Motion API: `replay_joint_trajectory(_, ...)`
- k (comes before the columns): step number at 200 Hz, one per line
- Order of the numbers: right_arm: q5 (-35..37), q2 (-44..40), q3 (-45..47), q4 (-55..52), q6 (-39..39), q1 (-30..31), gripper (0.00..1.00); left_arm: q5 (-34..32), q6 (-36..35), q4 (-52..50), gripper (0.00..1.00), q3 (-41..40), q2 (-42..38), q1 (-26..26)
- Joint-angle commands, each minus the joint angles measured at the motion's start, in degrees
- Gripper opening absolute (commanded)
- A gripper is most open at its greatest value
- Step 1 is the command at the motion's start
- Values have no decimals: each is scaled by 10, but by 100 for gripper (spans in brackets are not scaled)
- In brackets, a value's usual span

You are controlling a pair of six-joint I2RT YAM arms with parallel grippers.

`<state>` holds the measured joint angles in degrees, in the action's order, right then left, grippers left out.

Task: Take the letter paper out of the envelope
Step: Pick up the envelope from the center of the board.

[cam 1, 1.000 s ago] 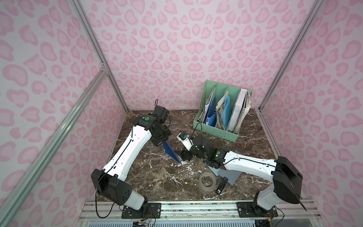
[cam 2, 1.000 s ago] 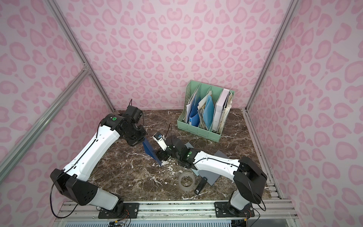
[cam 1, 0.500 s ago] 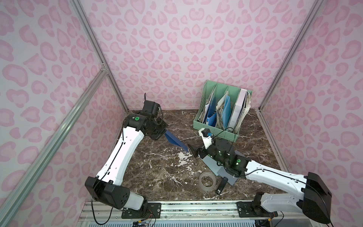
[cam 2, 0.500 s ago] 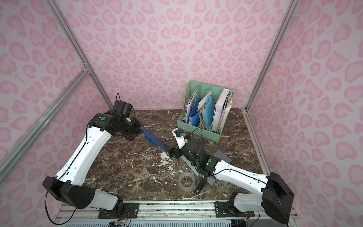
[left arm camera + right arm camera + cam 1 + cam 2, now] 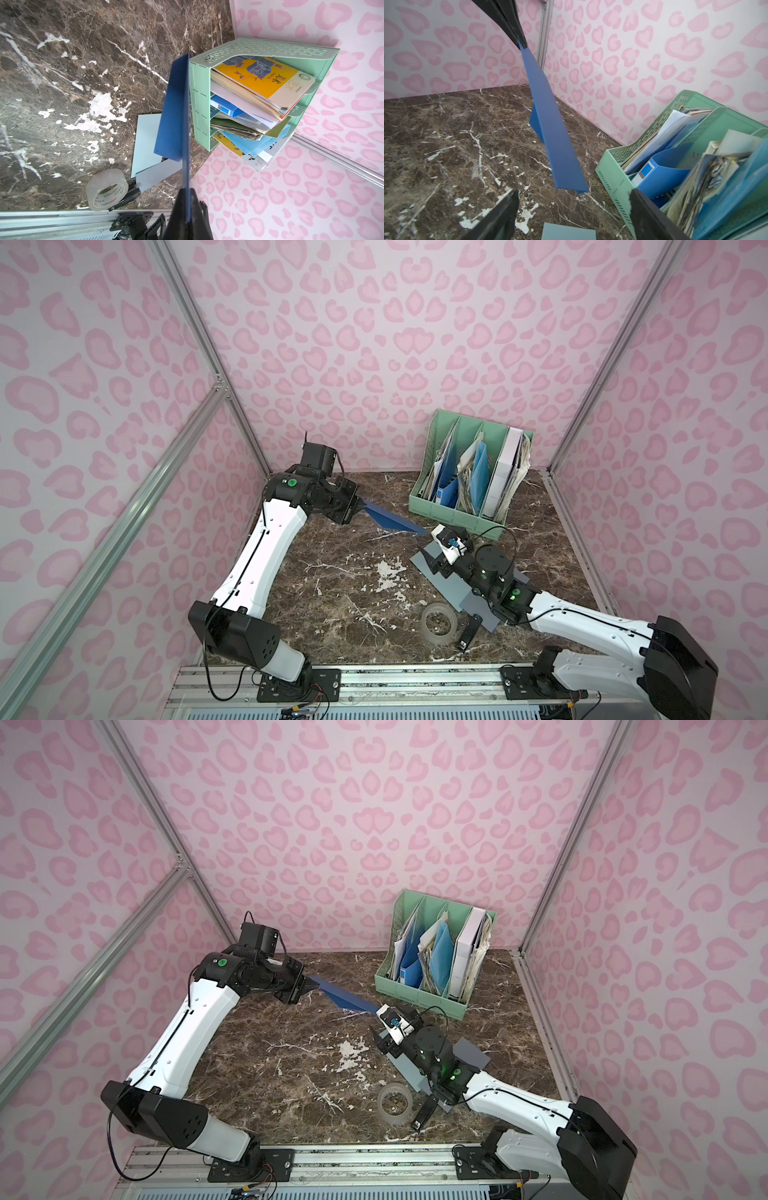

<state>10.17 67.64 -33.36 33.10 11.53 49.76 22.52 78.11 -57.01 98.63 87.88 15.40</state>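
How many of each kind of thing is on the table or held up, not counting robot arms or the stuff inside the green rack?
Blue envelope: 1
Paper sheets: 2
Tape roll: 1
Black tool: 1
Green file rack: 1
Total: 6

File rack (image 5: pixel 453 512) stands in the tabletop's (image 5: pixel 332 593) back right corner. Sheets (image 5: pixel 145 141) lie before it, right of centre. Tape roll (image 5: pixel 437 622) sits near the front edge, with possibly a stapler (image 5: pixel 467 632) just to its right. Envelope (image 5: pixel 390 520) hangs from my left pincer (image 5: pixel 360 502) above back-centre.
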Motion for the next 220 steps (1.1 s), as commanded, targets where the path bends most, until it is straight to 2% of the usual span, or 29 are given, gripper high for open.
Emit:
replay_joint_trajectory(1, -20, 18, -14, 32, 32, -19, 77, 26, 14, 6, 0, 3, -2, 1)
replay_joint_trajectory(38, -77, 54, -50, 16, 46, -26, 55, 44, 15, 8, 0, -1, -2, 1)
replay_joint_trajectory(64, -100, 61, -62, -2, 45, -27, 44, 51, 13, 14, 0, -9, -4, 1)
replay_joint_trajectory(86, -127, 66, -76, -27, 48, -27, 27, 62, 13, 26, 0, -20, -7, 1)
replay_joint_trajectory(106, -142, 71, -95, -61, 41, -33, 0, 72, 7, 39, 0, -22, -6, 1)
replay_joint_trajectory(118, -148, 67, -101, -73, 23, -41, 0, 78, 1, 47, 0, -18, -4, 1)
replay_joint_trajectory(125, -157, 63, -105, -80, 10, -47, 0, 81, -7, 50, 11, -13, 0, 1)
replay_joint_trajectory(136, -172, 57, -117, -97, -17, -60, 0, 85, -20, 57, 36, -2, 4, 1)
replay_joint_trajectory(149, -194, 50, -133, -122, -58, -80, 0, 73, -48, 57, 55, 26, 9, 1)
replay_joint_trajectory(164, -240, 41, -150, -144, -127, -116, 0, 41, -94, 45, 91, 61, 12, 1)
replay_joint_trajectory(176, -271, 33, -161, -150, -191, -146, 0, 15, -126, 42, 94, 82, 8, 1)
replay_joint_trajectory(188, -272, 23, -164, -151, -239, -161, 0, 5, -148, 53, 92, 81, 1, 1)
replay_joint_trajectory(220, -273, 12, -188, -176, -356, -179, 0, 53, -167, 132, 90, 30, -6, 22)
